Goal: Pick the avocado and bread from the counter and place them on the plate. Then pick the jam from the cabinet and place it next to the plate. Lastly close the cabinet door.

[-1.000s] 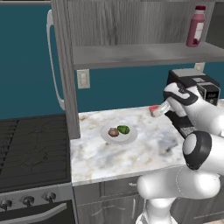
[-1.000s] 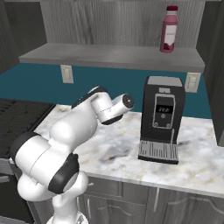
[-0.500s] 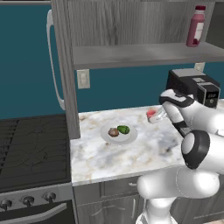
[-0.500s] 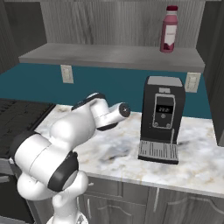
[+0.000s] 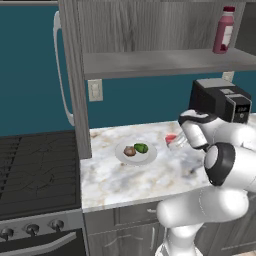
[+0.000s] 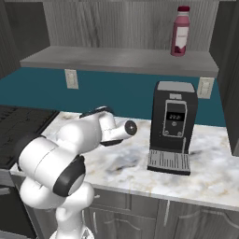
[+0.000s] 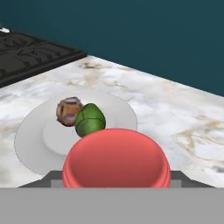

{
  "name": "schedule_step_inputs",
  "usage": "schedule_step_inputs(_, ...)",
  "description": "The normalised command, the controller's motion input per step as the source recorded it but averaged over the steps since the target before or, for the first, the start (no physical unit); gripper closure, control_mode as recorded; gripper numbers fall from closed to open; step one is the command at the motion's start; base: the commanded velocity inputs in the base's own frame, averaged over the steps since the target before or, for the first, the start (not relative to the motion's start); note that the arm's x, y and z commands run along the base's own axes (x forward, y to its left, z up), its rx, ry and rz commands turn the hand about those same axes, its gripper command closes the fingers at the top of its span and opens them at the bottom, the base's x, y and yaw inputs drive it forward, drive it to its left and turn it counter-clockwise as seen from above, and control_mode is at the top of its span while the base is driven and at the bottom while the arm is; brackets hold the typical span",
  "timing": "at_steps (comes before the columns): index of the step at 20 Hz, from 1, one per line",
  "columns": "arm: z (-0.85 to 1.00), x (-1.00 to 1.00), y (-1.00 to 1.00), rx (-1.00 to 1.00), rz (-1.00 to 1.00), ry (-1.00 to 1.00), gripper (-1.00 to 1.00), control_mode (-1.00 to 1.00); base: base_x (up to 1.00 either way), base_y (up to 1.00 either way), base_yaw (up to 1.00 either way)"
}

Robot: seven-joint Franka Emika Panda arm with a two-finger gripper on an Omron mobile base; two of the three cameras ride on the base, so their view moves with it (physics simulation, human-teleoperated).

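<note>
- The counter was a white-and-beige marbled stone top over grey wood cabinets, with a dark teal wall behind it.
- A black stove top stood at the left end of the counter, with round knobs on its front edge.
- The plate lay on the counter near the open cabinet door, and the bread and the avocado lay on it, touching each other.
- In the hand view the bread was to the left of the avocado, both near the middle of the plate.
- The gripper was low over the counter, just to the right of the plate, and it had the jam between its fingers; the jaws stood partly apart, closed on the jar.
- In the hand view the jam was very close to the camera, in front of the plate.
- The cabinet was open, and on its inner shelf stood a tall dark-red bottle with a red cap.
- A black coffee machine stood on the counter on the right side, under the shelf.
- Its small display showed pale digits, but they were too small to read; the bottle had no readable label.
- A pale wall outlet was on the teal wall under the shelf.
</note>
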Motion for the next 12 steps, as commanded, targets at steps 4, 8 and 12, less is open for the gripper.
schedule_step_inputs(4, -0.38, 0.00, 0.01, 0.00, 0.00, 0.00, 1.00, -1.00, 0.00, 0.00, 0.00)
schedule_step_inputs(8, -0.37, 0.00, 0.04, 0.00, 0.00, 0.00, 1.00, -1.00, 0.00, 0.00, 0.00)
schedule_step_inputs(12, -0.35, 0.00, 0.04, 0.00, 0.00, 0.00, 1.00, -1.00, 0.00, 0.00, 0.00)
